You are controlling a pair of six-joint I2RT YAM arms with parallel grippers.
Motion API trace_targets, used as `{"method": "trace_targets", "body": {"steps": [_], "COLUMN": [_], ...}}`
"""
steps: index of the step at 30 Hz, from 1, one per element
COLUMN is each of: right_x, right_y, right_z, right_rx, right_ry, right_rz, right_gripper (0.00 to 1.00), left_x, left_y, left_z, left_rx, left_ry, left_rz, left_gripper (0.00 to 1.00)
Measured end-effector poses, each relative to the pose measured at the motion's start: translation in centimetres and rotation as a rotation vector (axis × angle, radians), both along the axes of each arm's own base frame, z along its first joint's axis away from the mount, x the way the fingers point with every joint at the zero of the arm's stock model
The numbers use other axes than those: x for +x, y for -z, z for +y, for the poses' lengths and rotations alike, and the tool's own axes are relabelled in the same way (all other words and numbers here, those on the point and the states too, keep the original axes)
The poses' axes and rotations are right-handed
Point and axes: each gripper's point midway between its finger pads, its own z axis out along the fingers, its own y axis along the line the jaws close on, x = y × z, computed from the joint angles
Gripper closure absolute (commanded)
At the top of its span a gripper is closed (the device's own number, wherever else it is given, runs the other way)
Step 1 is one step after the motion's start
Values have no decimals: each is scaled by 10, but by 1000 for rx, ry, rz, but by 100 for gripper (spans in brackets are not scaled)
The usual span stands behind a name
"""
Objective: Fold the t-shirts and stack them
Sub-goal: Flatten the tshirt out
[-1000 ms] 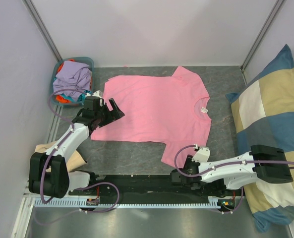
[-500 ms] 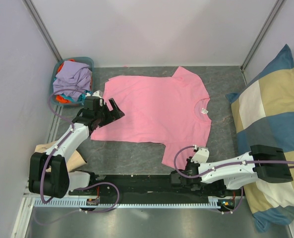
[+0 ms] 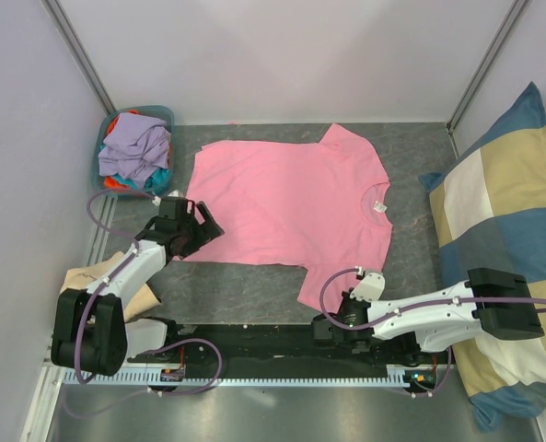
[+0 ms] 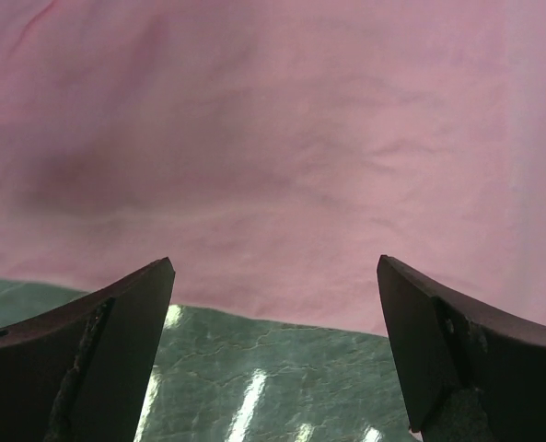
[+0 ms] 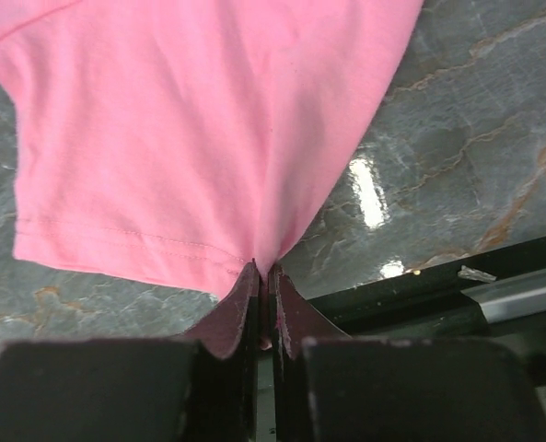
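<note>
A pink t-shirt (image 3: 291, 207) lies spread flat, front down or up I cannot tell, on the grey marbled table (image 3: 245, 285), its neck opening turned toward the right side and its bottom hem toward the left. A small white neck label (image 3: 379, 205) shows inside the collar. One sleeve points to the far edge of the table, and the near sleeve (image 3: 320, 287) reaches toward the arm bases. The right gripper (image 5: 263, 272) sits low at the near edge of the table with its two fingers pressed together on the corner of that near sleeve; in the right wrist view the pink cloth gathers into a narrow fold that runs straight into the pinched tips, with the stitched sleeve hem just to one side. The left gripper (image 4: 274, 276) is over the left part of the shirt, by its bottom hem, with its fingers (image 4: 116, 322) spread wide apart and nothing between them; in the left wrist view the shirt's near side edge runs across between the two tips, pink cloth beyond it and bare table on the near side. At the far left corner stands a teal basket (image 3: 159, 114) heaped with more shirts: a lavender t-shirt (image 3: 133, 145) on top, with bits of orange cloth (image 3: 114, 182) and teal cloth (image 3: 158, 177) showing beneath it. A large blue-and-cream checked cushion (image 3: 503, 212) lies along the right side, apart from the pink shirt.
</note>
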Motion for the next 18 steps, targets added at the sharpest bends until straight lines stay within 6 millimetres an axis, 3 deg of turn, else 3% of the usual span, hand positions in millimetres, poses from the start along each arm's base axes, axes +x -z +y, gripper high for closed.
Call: {"method": "trace_targets", "body": {"steps": [4,18], "right_x": [3,16], "right_y": [-5,-14], "right_z": [5,20], "right_rx": [15,76], "right_ry": [0,-1], "right_rz": [-19,-44], "right_gripper": [94,94], "left_x": [-10,-35], "left_y": [5,-8], "left_z": [19,86], "left_rx": [39,210], "left_ry": [-108,-423], "left_rz": [35,18], "left_gripper": [1,25]}}
